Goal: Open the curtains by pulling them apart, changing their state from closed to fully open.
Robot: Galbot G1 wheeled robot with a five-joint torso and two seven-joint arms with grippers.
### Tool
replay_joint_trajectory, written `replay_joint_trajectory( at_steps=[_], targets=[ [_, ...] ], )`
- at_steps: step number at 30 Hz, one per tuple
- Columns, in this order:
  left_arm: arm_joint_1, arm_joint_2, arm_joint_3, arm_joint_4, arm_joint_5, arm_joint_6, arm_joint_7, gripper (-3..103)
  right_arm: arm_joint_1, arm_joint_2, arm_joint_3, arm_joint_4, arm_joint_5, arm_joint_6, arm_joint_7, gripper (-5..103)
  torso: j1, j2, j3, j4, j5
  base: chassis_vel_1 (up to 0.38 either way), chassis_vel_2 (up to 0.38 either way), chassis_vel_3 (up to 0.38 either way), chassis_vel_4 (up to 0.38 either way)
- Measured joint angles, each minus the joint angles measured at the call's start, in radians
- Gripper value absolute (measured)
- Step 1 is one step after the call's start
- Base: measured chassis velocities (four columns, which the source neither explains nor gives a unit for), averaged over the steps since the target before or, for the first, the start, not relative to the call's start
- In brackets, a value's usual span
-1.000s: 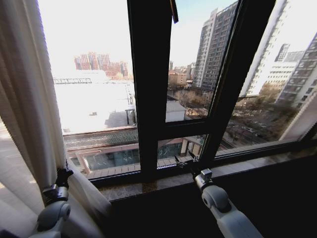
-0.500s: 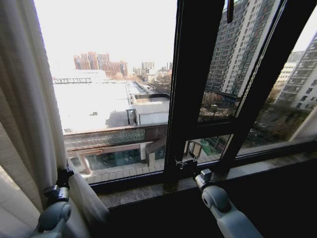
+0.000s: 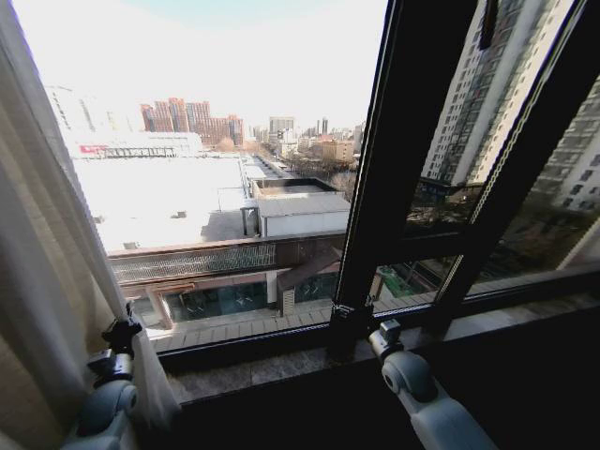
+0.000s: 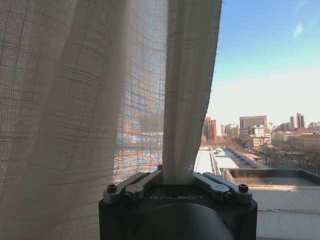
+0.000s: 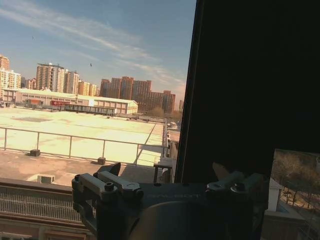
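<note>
The sheer white pleated curtains (image 3: 47, 234) hang bunched at the left of the window. My left gripper (image 3: 122, 330) is low at the curtain's free edge. In the left wrist view this left gripper (image 4: 177, 176) is shut on a narrow fold of the curtains (image 4: 90, 100), which rises straight up from the fingers. My right gripper (image 3: 354, 314) reaches out over the sill, close to the dark window post. In the right wrist view the right gripper (image 5: 167, 171) stands open with nothing between its fingers.
A thick dark window post (image 3: 384, 187) stands right of centre, with a slanted frame bar (image 3: 525, 159) further right. A stone sill (image 3: 262, 370) runs along below the glass. Beyond the panes lie rooftops and tall buildings.
The whole head view has shifted, so the window post now sits further right. The curtain's edge, still held by my left gripper, uncovers more glass on the left. The right arm keeps its pose.
</note>
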Motion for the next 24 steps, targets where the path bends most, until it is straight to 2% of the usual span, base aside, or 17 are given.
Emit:
replay_joint_trajectory(
  at_steps=[3, 12, 24],
  targets=[
    [-0.004, 0.004, -0.001, 0.005, -0.001, -0.002, 0.000, 0, 0.000, 0.000, 0.000, 0.000, 0.000, 0.000, 0.000, 100, 0.000, 0.000, 0.000, 0.0009, -0.0005, 0.075, -0.081, -0.062, 0.080],
    [-0.009, 0.004, -0.001, 0.015, -0.003, -0.004, 0.000, 0, 0.000, 0.000, 0.000, 0.000, 0.000, 0.000, 0.000, 100, -0.001, 0.001, -0.001, 0.0009, -0.0006, 0.160, -0.108, -0.158, 0.119],
    [-0.009, 0.013, -0.005, 0.019, -0.007, -0.007, 0.000, 0, 0.000, 0.000, 0.000, 0.000, 0.000, 0.000, 0.000, 100, 0.000, 0.000, 0.000, 0.0004, -0.0002, 0.010, 0.015, -0.006, -0.010]
  ],
)
